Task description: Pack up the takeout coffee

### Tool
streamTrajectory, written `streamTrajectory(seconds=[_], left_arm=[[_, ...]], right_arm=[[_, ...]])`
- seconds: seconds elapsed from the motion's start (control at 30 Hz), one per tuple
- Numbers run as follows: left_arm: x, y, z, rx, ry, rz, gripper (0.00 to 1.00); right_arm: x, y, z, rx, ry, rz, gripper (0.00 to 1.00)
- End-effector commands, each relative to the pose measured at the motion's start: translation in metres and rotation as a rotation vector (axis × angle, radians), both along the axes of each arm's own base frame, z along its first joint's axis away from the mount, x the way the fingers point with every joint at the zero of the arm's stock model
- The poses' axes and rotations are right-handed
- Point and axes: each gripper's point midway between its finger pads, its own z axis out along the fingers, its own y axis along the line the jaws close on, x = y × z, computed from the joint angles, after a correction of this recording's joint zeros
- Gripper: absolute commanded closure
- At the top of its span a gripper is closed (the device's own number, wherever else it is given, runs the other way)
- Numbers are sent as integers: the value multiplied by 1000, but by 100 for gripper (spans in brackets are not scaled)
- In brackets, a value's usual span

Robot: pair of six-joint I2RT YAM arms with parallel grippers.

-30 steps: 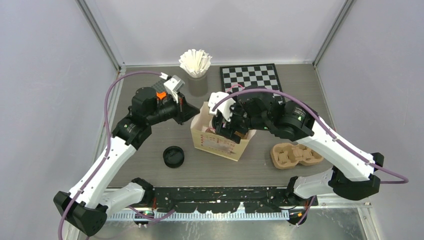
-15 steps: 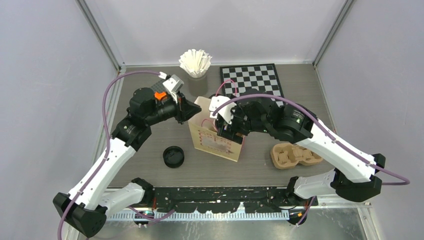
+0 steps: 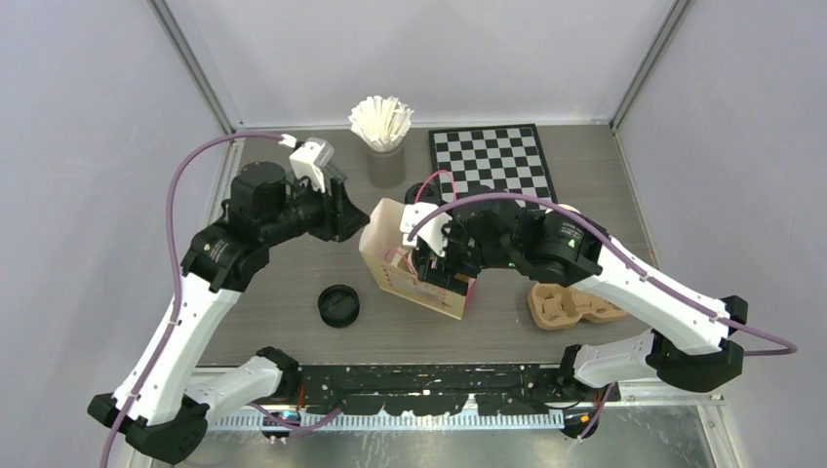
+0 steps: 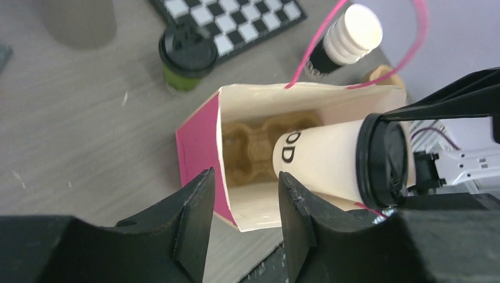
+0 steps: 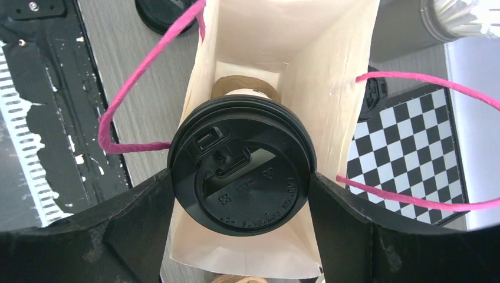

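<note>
Grey wood worktop (image 3: 293,273), pale walls around it. Right pincer (image 5: 242,194) is clamped on the black lid of a cream cup (image 4: 318,156), one finger pressing each side. It holds the cup tilted in the mouth of the paper bag (image 4: 197,138), above a pulp carrier (image 4: 247,144) lying on the bag's floor. Left pincer (image 4: 244,183) hangs released and empty near the bag's pink side. Beyond the bag, a lidded green cup (image 4: 187,62) stands upright just beside the chessboard (image 4: 236,17).

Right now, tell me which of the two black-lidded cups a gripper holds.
The cream cup with black lettering: the right gripper holds it partway inside the paper bag. The green cup stands free beside the chessboard.
</note>
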Motion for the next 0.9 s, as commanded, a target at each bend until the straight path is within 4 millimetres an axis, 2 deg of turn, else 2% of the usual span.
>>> streamTrajectory(seconds=[0.0, 0.23, 0.37, 0.63, 0.73, 0.87], left_arm=[[-9, 8, -30, 69, 174, 38, 53], [-6, 5, -38, 94, 211, 23, 52], [-7, 4, -51, 103, 216, 0, 52], [0, -3, -54, 106, 206, -23, 55], [-2, -5, -55, 106, 204, -48, 61], [-4, -11, -48, 77, 120, -104, 80]], right_arm=[[-11, 3, 10, 53, -8, 18, 31], [-21, 4, 2, 33, 8, 32, 31], [-25, 3, 0, 26, 5, 33, 31], [-29, 2, -8, 2, 12, 35, 31], [-30, 3, -10, -4, 14, 41, 31], [-29, 2, -10, -12, 5, 36, 32]])
